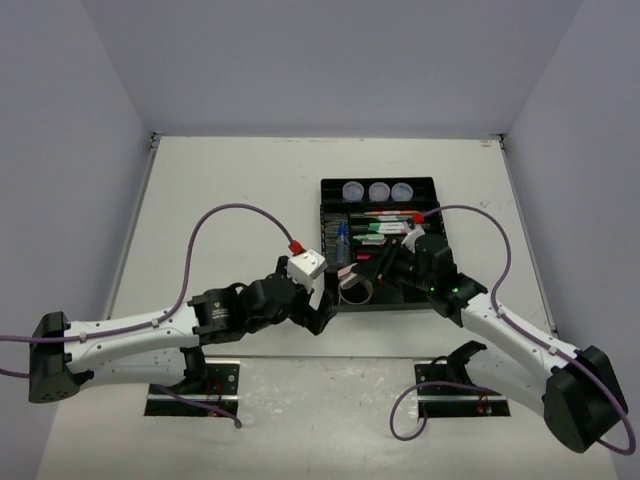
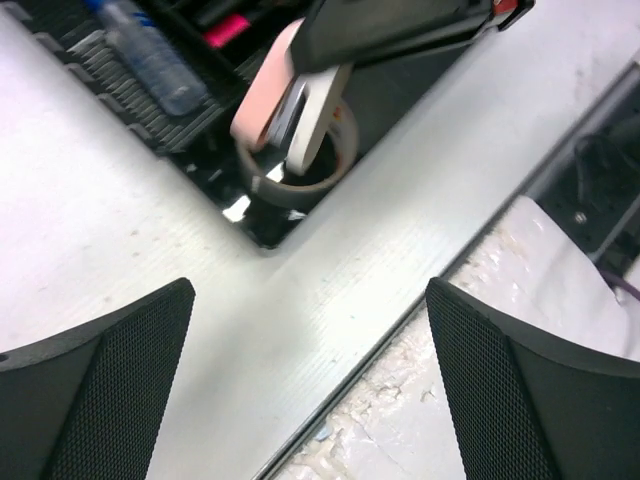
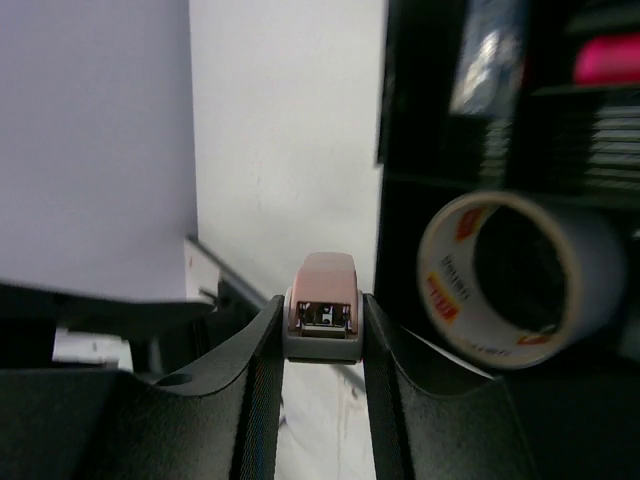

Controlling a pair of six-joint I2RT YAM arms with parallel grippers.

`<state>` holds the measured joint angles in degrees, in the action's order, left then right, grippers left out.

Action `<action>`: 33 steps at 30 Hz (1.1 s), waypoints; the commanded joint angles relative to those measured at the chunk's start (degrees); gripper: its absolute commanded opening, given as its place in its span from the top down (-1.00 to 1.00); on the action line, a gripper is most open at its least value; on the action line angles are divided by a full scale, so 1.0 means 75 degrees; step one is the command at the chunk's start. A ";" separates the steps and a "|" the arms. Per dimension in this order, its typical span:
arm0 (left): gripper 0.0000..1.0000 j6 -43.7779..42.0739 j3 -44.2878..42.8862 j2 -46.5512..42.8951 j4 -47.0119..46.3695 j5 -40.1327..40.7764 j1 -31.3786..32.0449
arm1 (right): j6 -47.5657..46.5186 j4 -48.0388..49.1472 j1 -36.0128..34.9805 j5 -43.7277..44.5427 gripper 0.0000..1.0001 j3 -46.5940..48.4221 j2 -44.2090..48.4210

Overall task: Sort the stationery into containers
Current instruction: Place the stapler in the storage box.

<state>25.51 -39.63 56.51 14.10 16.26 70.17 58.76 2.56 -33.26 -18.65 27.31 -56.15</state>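
Left gripper [image 2: 308, 300] stands wide open. Its two black, mesh-textured fingers [image 2: 100, 400] are well apart, with bare white table [image 2: 100, 220] and its metal edge strip between them, and the frame cuts off their outer halves. It hovers just off the 7 o'clock corner of the black plastic organiser tray [image 1: 328, 192], above the table's ribbed metal edge strip.

In that corner section the tan tape roll [image 2: 262, 178] lies with its hollow core showing. In the left wrist view its far side is hidden behind the pink-and-white piece [image 2: 290, 100] hanging over it. In the right wrist view the same roll shows cream sides and a card core printed in red and yellow, but the print is too blurred to read.

At 11 o'clock from the roll lies the clear, ridged, blue-capped bottle [image 2: 150, 60]. Beside it a pink highlighter [image 2: 228, 30] sits in a narrow slot, cut off at the right edge of the right wrist view.

Along the tray's 12 o'clock end sit three round clear tubs [image 1: 379, 190] in a row. Below them thin pens [image 1: 385, 214] and green highlighters [image 1: 375, 229] fill the long slots, too small to count surely.

Right gripper [image 3: 322, 322], reaching in from 5 o'clock, is clamped narrow on the pink-and-white piece. This is a small, rounded oblong with a matte pink top and a grey-white body, held above the roll's section. I cannot tell what kind of item it is. The gripper's own body hides the tray's 5 o'clock part in the top view.
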 commanded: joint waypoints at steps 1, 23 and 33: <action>-1.00 0.1281 -0.1184 -0.0141 0.2196 0.1995 0.0007 | 0.0614 -0.0002 0.1140 0.0421 1.00 0.0086 -0.0107; -1.00 0.2103 -0.1630 -0.0561 0.3722 0.3187 0.0007 | 0.4952 -0.2841 0.1669 0.2020 1.00 0.1429 -0.1380; -1.00 0.2064 -0.1412 -0.0872 0.3703 0.3197 0.0007 | 0.5003 -0.3307 0.1658 0.2000 1.00 0.1767 -0.1541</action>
<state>41.04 -50.75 51.96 42.87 37.78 70.15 93.85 -19.83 -20.93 -4.62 38.79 -70.07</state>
